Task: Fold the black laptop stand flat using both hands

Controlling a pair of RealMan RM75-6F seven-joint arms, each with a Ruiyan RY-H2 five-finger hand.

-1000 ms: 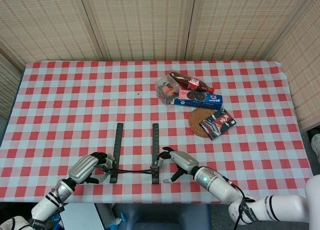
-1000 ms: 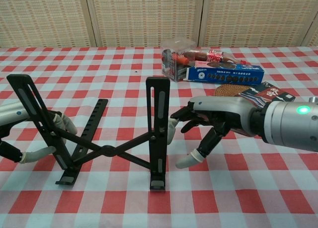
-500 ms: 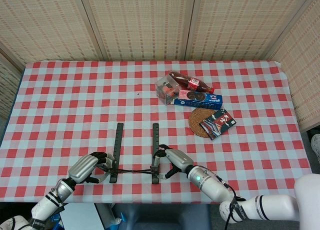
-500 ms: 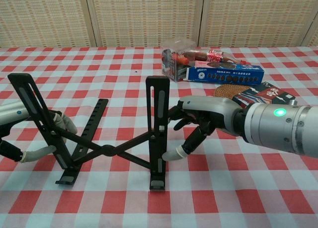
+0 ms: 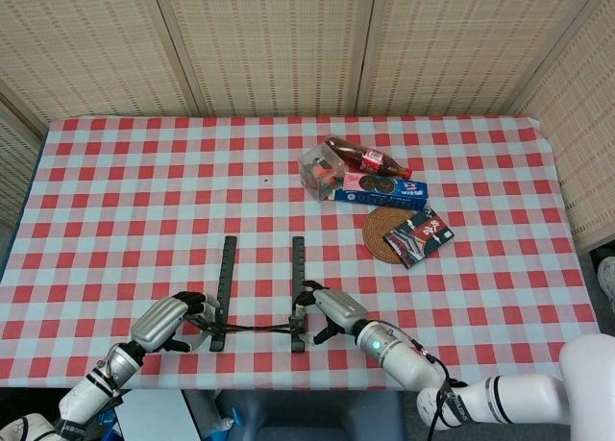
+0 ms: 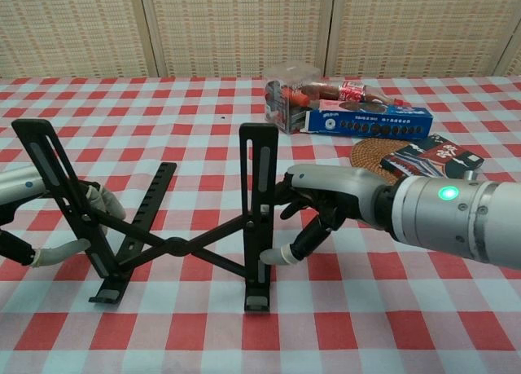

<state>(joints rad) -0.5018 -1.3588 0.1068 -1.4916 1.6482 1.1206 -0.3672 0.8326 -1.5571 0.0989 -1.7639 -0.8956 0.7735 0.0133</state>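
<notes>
At the lower centre of the frame the laptop stand (image 6: 179, 227) is gripped at its uprights by the left hand (image 6: 49, 227) and right hand (image 6: 326, 207); if pushed unevenly, it could be tipped over

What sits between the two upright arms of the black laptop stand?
In the chest view, only the laptop stand's own crossed links and bare checkered tablecloth; no loose item.

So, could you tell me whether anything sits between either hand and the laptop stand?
Nothing visible does. The left hand already wraps the left upright of the laptop stand, and the right hand touches its right upright. The snacks and coaster lie further back.
</notes>
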